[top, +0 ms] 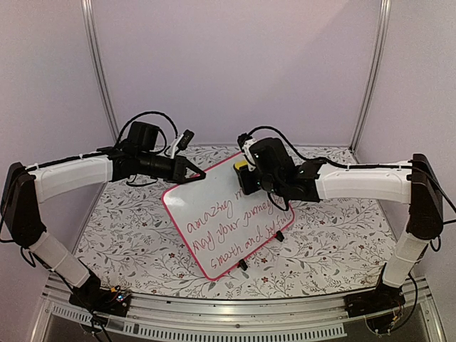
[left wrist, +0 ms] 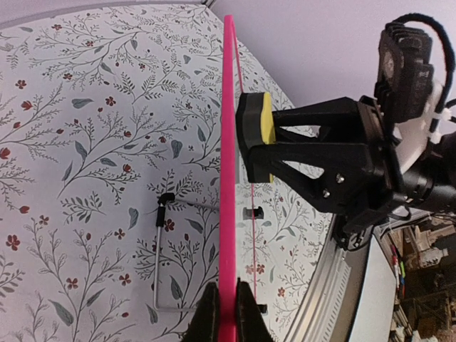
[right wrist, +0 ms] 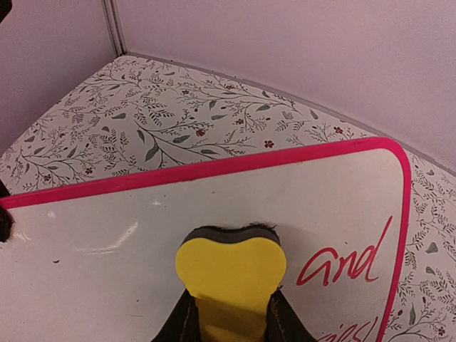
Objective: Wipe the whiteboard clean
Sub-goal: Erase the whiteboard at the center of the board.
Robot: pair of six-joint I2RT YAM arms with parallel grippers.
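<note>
The left claw (left wrist: 226, 308) pinches the whiteboard's (top: 214, 206) pink frame at centre frame; the right claw (right wrist: 229, 317) clamps a yellow eraser (right wrist: 229, 267) against its white face.

The top external camera sits high above and behind both arm bases. It looks forward and down at the whole floral-patterned desk (top: 335, 242) from a distance, with the lilac back wall (top: 235, 64) beyond. The left wrist camera looks from very close along the edge of the rectangular whiteboard with a thin pink-red frame (left wrist: 228, 178), past its own left fingers (left wrist: 208, 319) at the bottom. The right wrist camera faces the board's white surface closely, over a yellow foam block eraser (right wrist: 231, 274) between its right fingers (right wrist: 182, 324). All three views share the whiteboard, eraser and desk.
</note>
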